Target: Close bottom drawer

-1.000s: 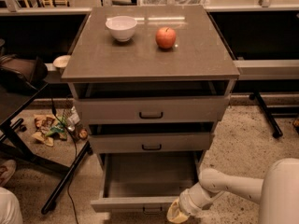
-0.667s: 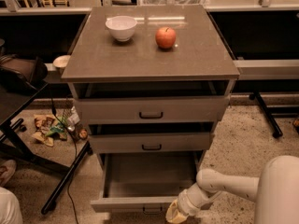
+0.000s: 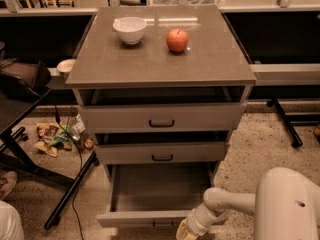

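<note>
The bottom drawer (image 3: 145, 218) is the lowest of three grey drawers in the cabinet and stands pulled far out, its grey inside empty. Its flat front is at the bottom edge of the view, with the dark handle (image 3: 161, 225) barely showing. My gripper (image 3: 186, 230) is at the bottom edge, right against the right part of the drawer front. My white arm (image 3: 235, 202) reaches to it from the lower right.
The middle drawer (image 3: 162, 152) and top drawer (image 3: 161, 117) stand slightly out. A white bowl (image 3: 129, 29) and a red apple (image 3: 177, 40) sit on the cabinet top. A black stand (image 3: 70, 191) and litter (image 3: 55, 136) lie on the floor at left.
My gripper has moved down at the drawer front. The drawer looks equally far out.
</note>
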`<state>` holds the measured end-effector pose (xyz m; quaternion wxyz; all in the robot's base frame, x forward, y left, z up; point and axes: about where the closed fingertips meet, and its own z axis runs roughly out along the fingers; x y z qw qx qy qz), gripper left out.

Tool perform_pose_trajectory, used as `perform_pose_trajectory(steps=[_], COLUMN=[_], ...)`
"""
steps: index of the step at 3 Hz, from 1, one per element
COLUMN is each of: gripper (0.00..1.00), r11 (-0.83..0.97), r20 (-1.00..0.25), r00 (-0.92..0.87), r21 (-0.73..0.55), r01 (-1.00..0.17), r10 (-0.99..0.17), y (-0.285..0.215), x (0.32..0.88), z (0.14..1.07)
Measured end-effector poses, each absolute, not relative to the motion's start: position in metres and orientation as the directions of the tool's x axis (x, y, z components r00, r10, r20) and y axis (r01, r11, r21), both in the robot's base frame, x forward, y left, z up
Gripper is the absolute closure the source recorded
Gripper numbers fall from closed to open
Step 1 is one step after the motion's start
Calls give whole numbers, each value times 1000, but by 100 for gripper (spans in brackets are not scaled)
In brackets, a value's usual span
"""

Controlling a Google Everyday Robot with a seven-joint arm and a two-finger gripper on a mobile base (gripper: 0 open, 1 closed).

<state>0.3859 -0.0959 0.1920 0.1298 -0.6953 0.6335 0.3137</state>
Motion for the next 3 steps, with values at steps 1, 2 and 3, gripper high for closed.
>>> perform_pose_trajectory(steps=[1, 2, 3], gripper=[100, 100, 100], r11=[-173, -156, -132], r20=[-601, -608, -615], r00=[39, 65, 78], r21=[168, 98, 44], r01=[-970, -983, -990], r10=[-798, -792, -785], y=[-101, -108, -117], x=[392, 405, 417], z=[170, 161, 157])
